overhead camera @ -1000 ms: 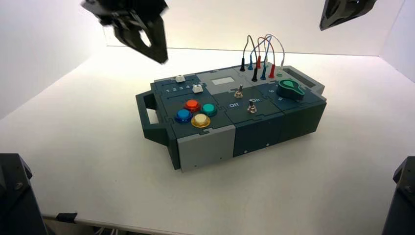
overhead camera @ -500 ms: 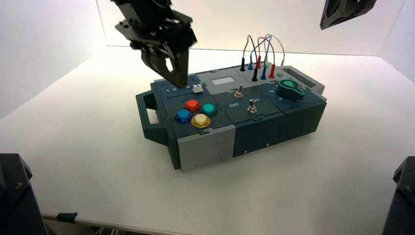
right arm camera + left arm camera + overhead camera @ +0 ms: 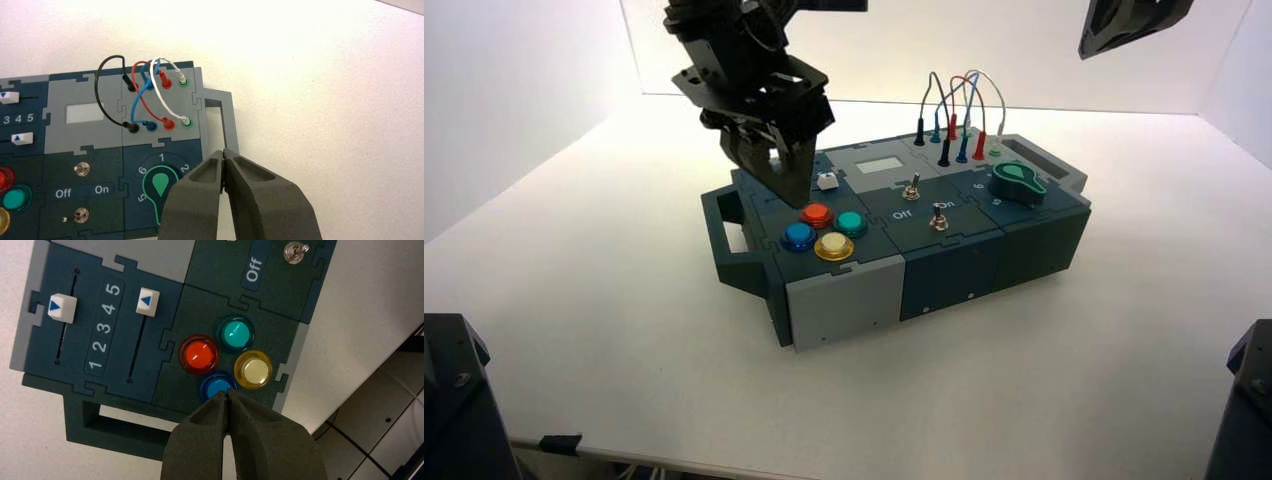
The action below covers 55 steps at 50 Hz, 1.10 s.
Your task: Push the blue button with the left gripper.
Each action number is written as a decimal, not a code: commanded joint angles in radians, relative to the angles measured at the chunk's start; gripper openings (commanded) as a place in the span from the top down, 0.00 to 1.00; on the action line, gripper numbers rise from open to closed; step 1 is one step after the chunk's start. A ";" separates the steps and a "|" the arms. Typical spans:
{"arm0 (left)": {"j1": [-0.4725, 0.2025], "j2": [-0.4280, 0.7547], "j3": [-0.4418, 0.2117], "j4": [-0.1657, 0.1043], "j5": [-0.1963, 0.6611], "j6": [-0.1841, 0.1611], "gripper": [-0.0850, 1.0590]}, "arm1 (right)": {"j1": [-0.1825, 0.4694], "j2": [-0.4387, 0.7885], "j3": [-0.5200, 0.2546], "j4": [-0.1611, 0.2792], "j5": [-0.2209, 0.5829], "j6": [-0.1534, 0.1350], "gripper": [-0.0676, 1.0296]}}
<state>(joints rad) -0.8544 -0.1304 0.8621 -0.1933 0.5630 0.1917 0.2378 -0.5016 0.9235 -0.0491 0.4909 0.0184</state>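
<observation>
The blue button (image 3: 799,236) is the nearest-left of a cluster of round buttons on the box's left part. In the left wrist view the blue button (image 3: 216,385) shows just beyond my fingertips. My left gripper (image 3: 790,194) is shut and empty; it hangs tip-down over the sliders, above and behind the blue button, not touching it. In the left wrist view the left gripper (image 3: 227,394) tips meet over the button's edge. My right gripper (image 3: 223,152) is shut and empty, parked high at the back right (image 3: 1129,25).
Red (image 3: 816,214), teal-green (image 3: 851,223) and yellow (image 3: 834,245) buttons sit beside the blue one. Two white sliders (image 3: 62,307) (image 3: 147,302), two toggle switches (image 3: 913,188), a green knob (image 3: 1018,182) and plugged wires (image 3: 954,110) lie on the box (image 3: 844,300). White table around.
My left gripper has come down and rightward from the upper left, over the sliders, toward the button cluster. The right arm has not moved.
</observation>
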 commanded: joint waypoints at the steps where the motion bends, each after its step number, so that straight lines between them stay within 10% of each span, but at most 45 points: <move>1: -0.003 0.008 -0.025 -0.002 -0.003 0.005 0.95 | 0.000 -0.012 -0.025 0.002 -0.003 0.003 0.96; 55: -0.003 0.074 -0.043 0.009 0.049 0.017 0.95 | 0.000 -0.057 -0.018 0.003 -0.003 0.005 0.96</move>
<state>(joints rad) -0.8560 -0.0199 0.8191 -0.1887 0.5967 0.2040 0.2393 -0.5461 0.9235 -0.0491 0.4924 0.0199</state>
